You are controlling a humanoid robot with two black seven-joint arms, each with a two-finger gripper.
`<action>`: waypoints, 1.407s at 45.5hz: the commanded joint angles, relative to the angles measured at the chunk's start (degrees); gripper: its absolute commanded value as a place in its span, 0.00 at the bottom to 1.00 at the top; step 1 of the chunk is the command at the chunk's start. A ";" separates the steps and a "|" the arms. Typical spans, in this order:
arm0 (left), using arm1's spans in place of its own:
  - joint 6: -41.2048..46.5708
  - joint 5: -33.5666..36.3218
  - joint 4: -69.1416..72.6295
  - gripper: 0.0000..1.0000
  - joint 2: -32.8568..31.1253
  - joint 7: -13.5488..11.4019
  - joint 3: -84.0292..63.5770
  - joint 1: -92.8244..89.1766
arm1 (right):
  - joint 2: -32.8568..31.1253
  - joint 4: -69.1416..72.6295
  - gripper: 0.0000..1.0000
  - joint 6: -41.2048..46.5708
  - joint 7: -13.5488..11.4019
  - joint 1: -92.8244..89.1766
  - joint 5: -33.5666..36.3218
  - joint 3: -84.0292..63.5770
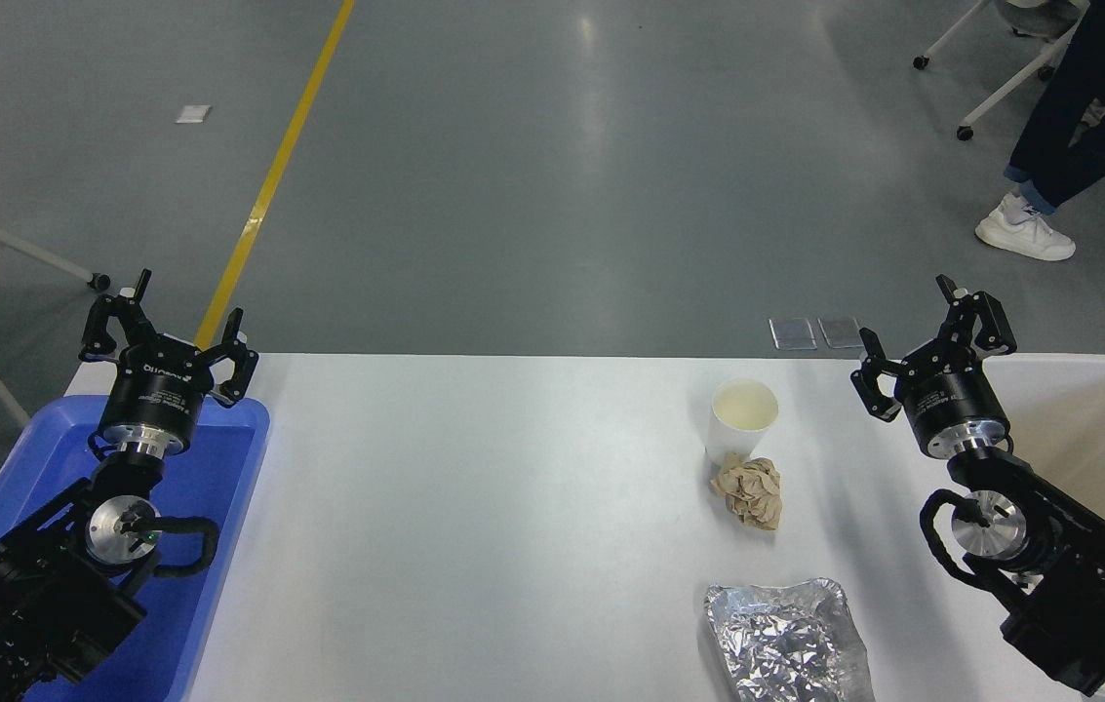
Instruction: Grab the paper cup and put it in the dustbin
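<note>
Now, right gripper (925, 336): fingers spread wide apart, nothing between them, touching nothing; it hangs over the table's far right part, just beside the dustbin's left rim.
Left gripper (167, 327): fingers likewise splayed and empty, parked at the lower left above the far end of the blue tray (220, 507).
Paper cup (743, 420): stands upright on the white table (474, 517), mouth up, cream inside showing; well to the left of the right gripper, apart from it.
Dustbin (1098, 429): big cream-white bin at the table's right edge, open top, beige inside; the right arm crosses in front of its near part.
Brown paper ball (750, 490): crumpled, lying against the cup's near side, seemingly touching its base.
Foil tray (786, 639): crinkled silver, at the table's near edge, apart from the ball, cut off by the picture's bottom.
Between cup and bin: bare tabletop and the right gripper itself.
Beyond the table: grey floor with a yellow line (269, 180); a person's legs (1079, 117) in dark trousers and white shoes at top right, next to a wheeled chair base.
</note>
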 commanded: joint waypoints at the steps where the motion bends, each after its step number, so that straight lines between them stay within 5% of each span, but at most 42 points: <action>1: 0.00 0.01 0.03 0.98 0.00 0.00 0.01 0.00 | -0.35 -0.35 1.00 0.00 -0.09 0.08 0.00 -0.10; 15: 0.00 0.01 0.03 0.98 0.00 0.00 0.01 0.00 | -4.21 1.93 1.00 -1.84 -0.62 0.17 0.35 -3.60; 27: 0.00 0.01 0.03 0.98 0.00 0.00 0.01 0.00 | -18.71 7.30 1.00 -1.76 -0.27 12.81 23.45 -39.63; 34: 0.00 0.01 0.03 0.98 0.00 0.00 -0.08 0.00 | -23.90 9.58 1.00 0.35 -0.27 26.68 24.87 -66.42; 46: 0.00 0.01 -0.06 0.98 0.00 0.00 0.27 0.00 | -21.63 18.19 1.00 5.09 -0.35 60.61 24.69 -114.86; 54: 0.00 0.01 -0.06 0.98 0.00 0.00 0.27 0.00 | -14.16 21.62 1.00 12.73 -1.06 72.14 23.73 -127.01; 57: 0.00 0.01 -0.06 0.98 0.00 0.09 0.27 0.00 | -12.14 21.98 1.00 18.00 -2.89 76.35 19.96 -128.07; 64: 0.00 0.01 -0.06 0.98 0.00 0.00 0.27 0.00 | -7.04 23.29 1.00 30.41 -12.82 84.35 8.88 -127.28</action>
